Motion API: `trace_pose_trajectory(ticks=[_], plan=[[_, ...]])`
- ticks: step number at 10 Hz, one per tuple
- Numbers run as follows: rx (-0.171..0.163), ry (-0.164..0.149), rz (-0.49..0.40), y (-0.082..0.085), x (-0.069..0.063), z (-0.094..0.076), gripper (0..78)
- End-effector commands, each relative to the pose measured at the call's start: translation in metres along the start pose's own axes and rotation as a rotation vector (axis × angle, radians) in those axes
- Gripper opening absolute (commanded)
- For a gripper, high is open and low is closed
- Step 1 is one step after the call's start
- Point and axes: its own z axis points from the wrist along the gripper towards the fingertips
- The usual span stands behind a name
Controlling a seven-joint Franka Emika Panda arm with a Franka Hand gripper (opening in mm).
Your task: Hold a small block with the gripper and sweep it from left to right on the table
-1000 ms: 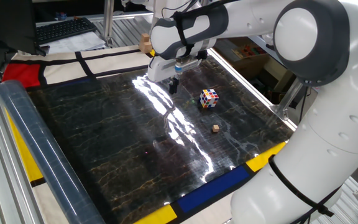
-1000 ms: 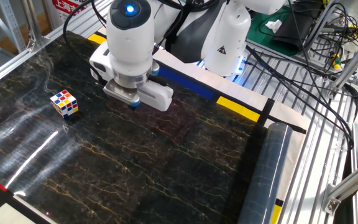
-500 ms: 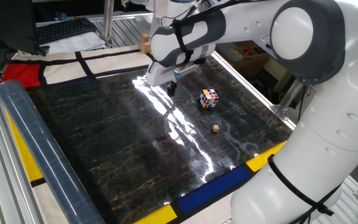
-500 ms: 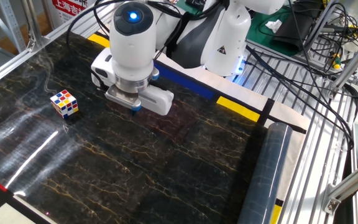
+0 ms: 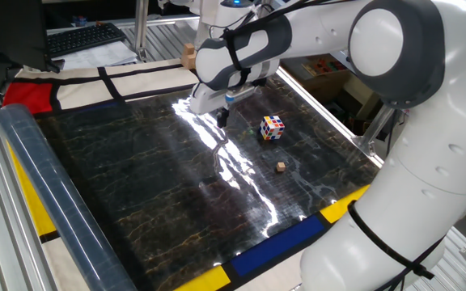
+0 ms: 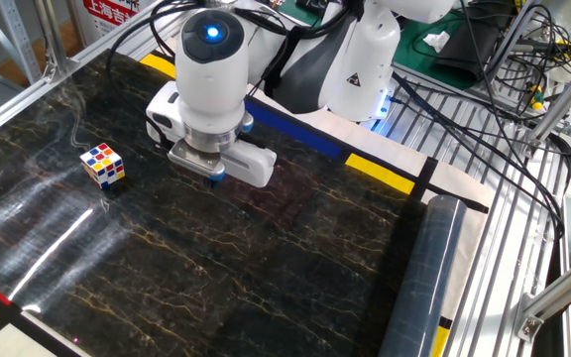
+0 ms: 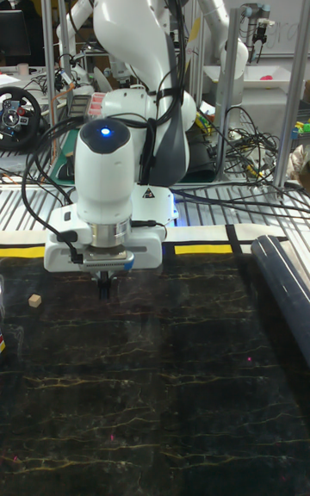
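1. While the gripper [image 5: 222,118] hangs low over the counter [image 5: 136,178] toward 12 o'clock, its jaws look nearly closed and empty, though I cannot tell for sure.
2. At 3 o'clock lies the small block [image 5: 281,166], untouched and well apart from the jaws.
3. Off to one side sits the puzzle cube [image 5: 272,128]; a careless approach could knock it, or nudge the block away.

We can read no text clearly. A red-and-white sign [image 6: 109,12] behind the table [image 6: 266,258] carries characters too small to make out. The arm base [image 6: 360,74] bears a triangle mark.
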Motion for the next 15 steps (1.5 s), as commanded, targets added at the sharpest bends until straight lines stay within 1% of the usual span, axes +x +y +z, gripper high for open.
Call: trace_pose_trajectory(ticks=[1, 12, 13, 14, 15], plan=[[0.000, -0.004, 0.001, 0.0002, -0.0011, 0.0030, 0.0], [-0.006, -0.006, -0.012, 0.0002, -0.0011, 0.0030, 0.0], [0.006, -0.025, 0.002, 0.0002, -0.0011, 0.0032, 0.0], [0.010, -0.033, 0.017, 0.0002, -0.0012, 0.0037, 0.0], [0.017, -0.029, 0.017, 0.0003, -0.0012, 0.0041, 0.0]])
